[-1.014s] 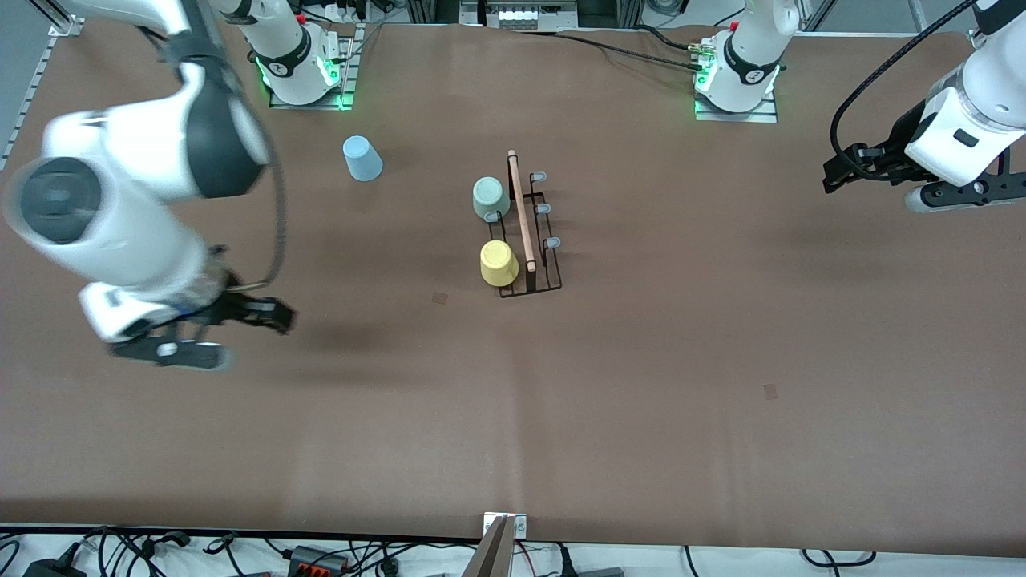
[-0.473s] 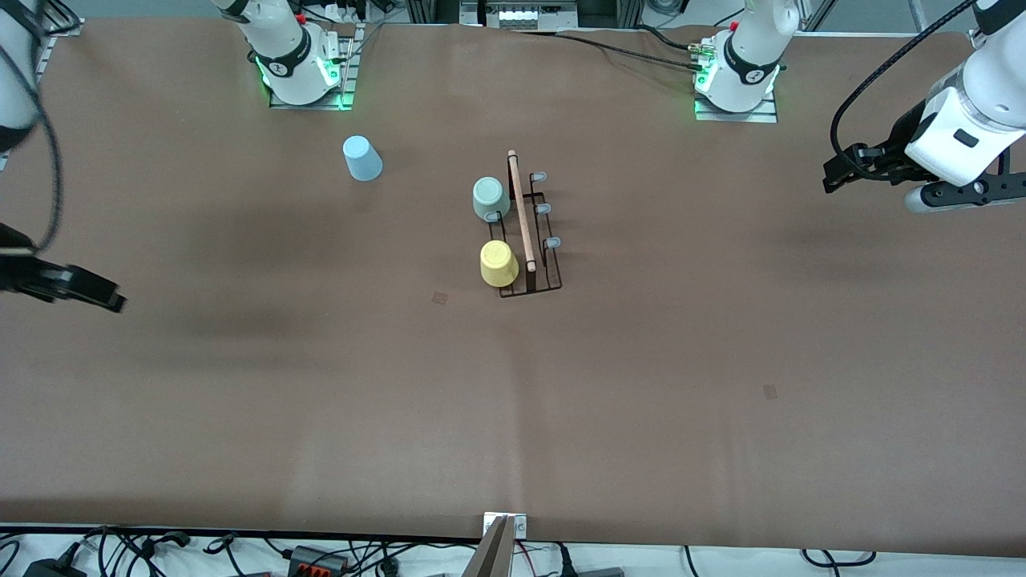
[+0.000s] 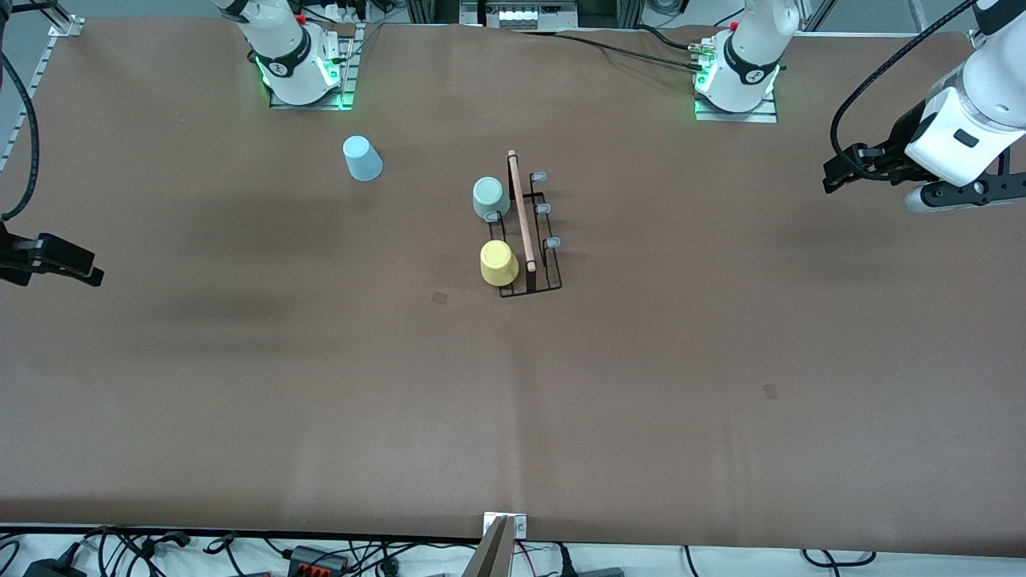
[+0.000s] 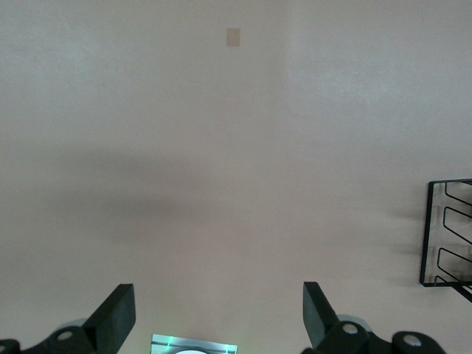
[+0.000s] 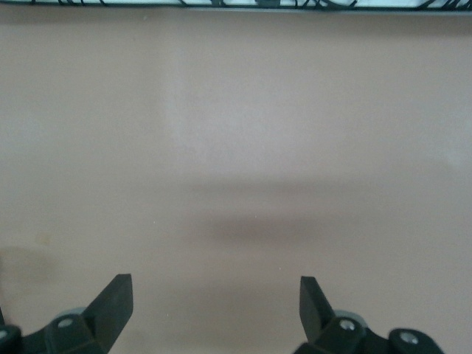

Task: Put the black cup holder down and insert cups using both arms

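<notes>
- Black cup holder (image 3: 527, 232) is set upright mid-table, centre of frame; placement judged done.
- Green cup (image 3: 490, 198) and yellow cup (image 3: 498, 263) are seated on its prongs.
- Blue cup (image 3: 362, 158) is left loose, upper left of frame, apart from the rack; still to be inserted.
- Right gripper (image 5: 214, 306) is held released, empty, at frame's left edge.
- Left gripper (image 4: 217, 317) is held released, empty, at right edge; arm waits.

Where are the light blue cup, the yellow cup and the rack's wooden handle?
light blue cup (image 3: 363, 159), front view, side wall.
yellow cup (image 3: 498, 264), front view, upturned base.
wooden handle (image 3: 521, 212), front view, mid-rod.
</notes>
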Controlling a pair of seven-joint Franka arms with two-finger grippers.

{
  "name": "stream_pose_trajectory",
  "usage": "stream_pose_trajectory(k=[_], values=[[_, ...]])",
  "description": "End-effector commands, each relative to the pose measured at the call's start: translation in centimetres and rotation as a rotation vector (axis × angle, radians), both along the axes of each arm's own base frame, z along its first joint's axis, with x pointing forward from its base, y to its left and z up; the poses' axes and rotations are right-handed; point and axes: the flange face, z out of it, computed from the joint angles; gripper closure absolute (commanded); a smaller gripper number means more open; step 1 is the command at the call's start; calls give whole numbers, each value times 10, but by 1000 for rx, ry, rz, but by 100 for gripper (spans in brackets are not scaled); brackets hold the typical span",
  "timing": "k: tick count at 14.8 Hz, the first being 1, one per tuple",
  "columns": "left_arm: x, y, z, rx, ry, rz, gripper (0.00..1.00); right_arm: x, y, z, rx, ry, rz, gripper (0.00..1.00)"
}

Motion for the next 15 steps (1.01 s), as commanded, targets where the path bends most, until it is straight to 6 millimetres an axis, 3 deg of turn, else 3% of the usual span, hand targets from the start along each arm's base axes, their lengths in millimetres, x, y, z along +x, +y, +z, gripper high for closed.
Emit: stream_pose_trajectory(k=[1, 2, 4, 9, 15], values=[[6, 1, 4, -25, -6, -8, 0, -42, 2, -12, -3, -27, 23, 0], [6, 1, 4, -25, -7, -11, 0, -56, 3, -17, -6, -32, 25, 0], [6, 2, 4, -25, -8, -13, 0, -66, 1, -16, -4, -21, 9, 0], [6, 5, 4, -25, -9, -5, 0, -68, 7, -1, -4, -23, 22, 0], [6, 5, 3, -25, -6, -5, 0, -69, 8, -5, -18, -7, 25, 0]])
